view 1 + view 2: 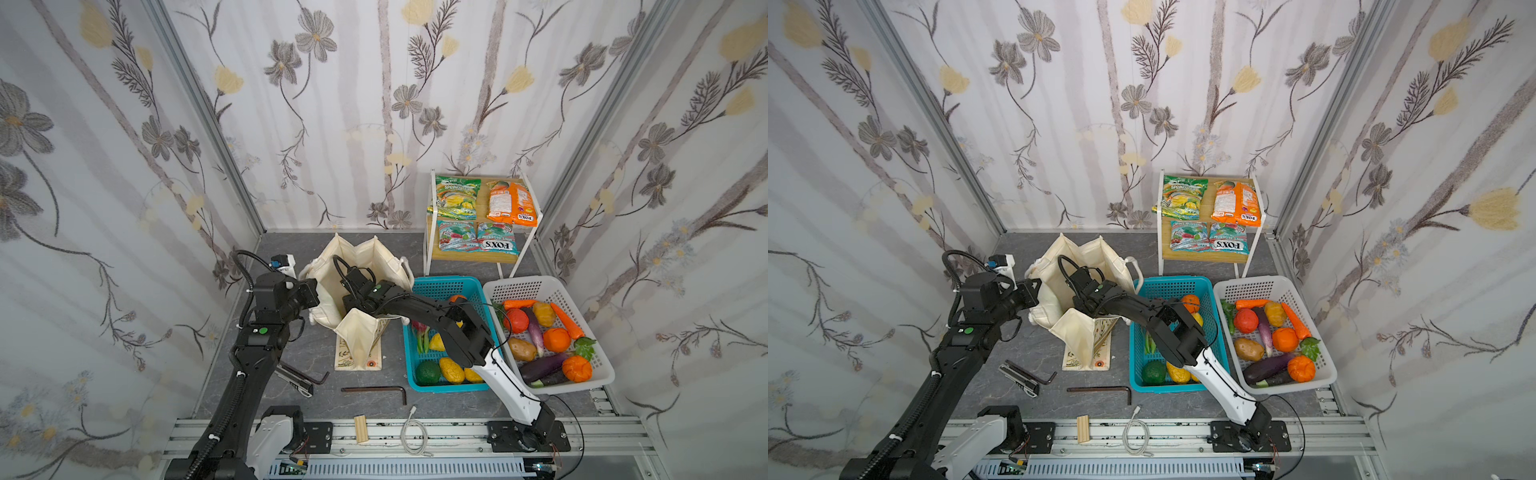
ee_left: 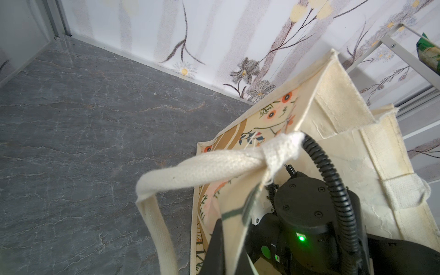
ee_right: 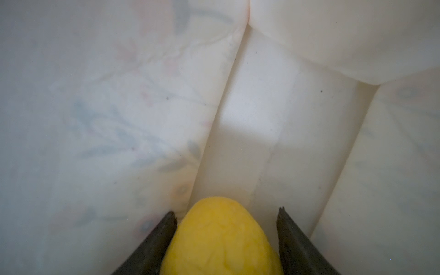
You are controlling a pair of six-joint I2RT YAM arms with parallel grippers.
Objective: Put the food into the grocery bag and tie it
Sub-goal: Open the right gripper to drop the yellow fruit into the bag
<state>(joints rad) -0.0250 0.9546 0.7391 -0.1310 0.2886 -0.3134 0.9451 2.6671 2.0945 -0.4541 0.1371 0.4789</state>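
grocery bag (image 1: 365, 254): standing, mouth open | yellow lemon (image 3: 221, 238): inside bag

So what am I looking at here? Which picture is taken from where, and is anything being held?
Two robot arms, fixed to a rail. Two pictures look down on the whole scene from overhead; the other two come from a camera on each arm's wrist. The left tool is shut on the rim of the cream bag. The right tool is inside the bag with a yellow lemon between its fingers; gripped or released, I cannot tell. A blue basket and a white basket hold toy fruit and vegetables; snack packets lie on a small shelf.
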